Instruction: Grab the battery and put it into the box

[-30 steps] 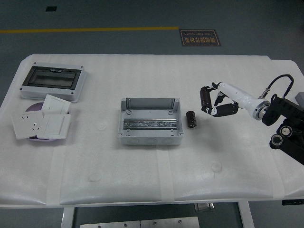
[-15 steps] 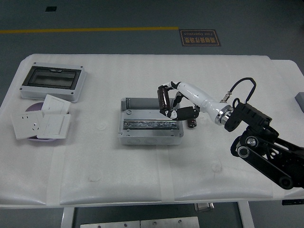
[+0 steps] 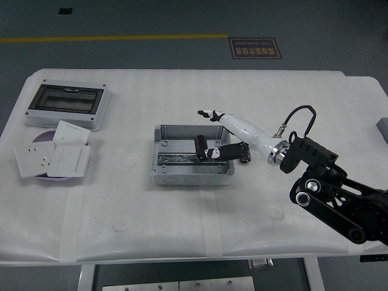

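A grey open box [image 3: 193, 176] stands at the table's middle. A black cylindrical battery [image 3: 200, 147] is inside it, over the metal rail, right of centre. My right hand [image 3: 206, 133] reaches in from the right over the box's right half. Its fingers [image 3: 207, 113] are spread above the far wall and its thumb [image 3: 213, 152] lies right beside the battery. I cannot tell whether the thumb still touches it. A second black battery [image 3: 245, 157] lies just outside the box's right wall, mostly hidden under my hand.
A grey enclosure with a dark window [image 3: 66, 105] stands at the far left. White socket plates [image 3: 51, 156] lie stacked on a purple disc in front of it. A grey object [image 3: 382, 125] shows at the right edge.
My right hand carried the battery left from beside the box to over it. It has lowered the battery inside and spread its fingers away from it.
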Controlling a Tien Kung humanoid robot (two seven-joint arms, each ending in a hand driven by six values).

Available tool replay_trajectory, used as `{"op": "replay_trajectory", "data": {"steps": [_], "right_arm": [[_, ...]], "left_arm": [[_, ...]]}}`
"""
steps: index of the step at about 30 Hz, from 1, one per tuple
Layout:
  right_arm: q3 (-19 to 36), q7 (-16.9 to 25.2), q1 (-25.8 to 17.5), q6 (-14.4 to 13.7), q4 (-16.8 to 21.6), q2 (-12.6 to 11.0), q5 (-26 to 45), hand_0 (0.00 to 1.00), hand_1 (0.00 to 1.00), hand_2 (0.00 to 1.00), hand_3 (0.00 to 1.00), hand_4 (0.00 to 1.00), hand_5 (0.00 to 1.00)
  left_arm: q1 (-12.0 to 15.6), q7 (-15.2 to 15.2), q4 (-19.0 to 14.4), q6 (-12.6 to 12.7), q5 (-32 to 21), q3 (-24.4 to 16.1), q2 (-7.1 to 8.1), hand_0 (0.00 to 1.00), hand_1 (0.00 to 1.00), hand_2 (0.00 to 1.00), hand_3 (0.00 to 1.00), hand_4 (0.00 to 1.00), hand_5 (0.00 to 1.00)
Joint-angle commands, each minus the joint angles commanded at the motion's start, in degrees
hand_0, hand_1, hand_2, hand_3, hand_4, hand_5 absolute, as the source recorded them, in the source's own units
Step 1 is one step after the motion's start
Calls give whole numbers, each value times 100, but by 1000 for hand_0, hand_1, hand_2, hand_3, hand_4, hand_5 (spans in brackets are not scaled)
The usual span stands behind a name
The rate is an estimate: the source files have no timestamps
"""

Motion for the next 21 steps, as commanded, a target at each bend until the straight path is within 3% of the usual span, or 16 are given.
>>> {"op": "replay_trajectory", "data": {"steps": [8,15,20,21], "right_arm": [[-26,9,76,-37,-103,-136,48,998,941,989,998,949,531],[-395,146,467,-103,-700,-733,298,998,905,965,998,960,532],[-948,291,801,-168,-1171,-1000,550,998,905,965,998,960,532],[-1076,314,861,-178,-1247,-1042,598,998,857,929,998,953,521]], "left_arm": [[-16,-8,0,-6,-24,30,-2,655,666,558,638,668,254],[-34,-3,0,-1,-9,14,8,654,666,546,632,657,243],[-58,-14,0,0,-40,42,10,654,666,546,632,657,243],[-64,-18,0,1,-51,50,11,653,664,547,631,658,243]]}}
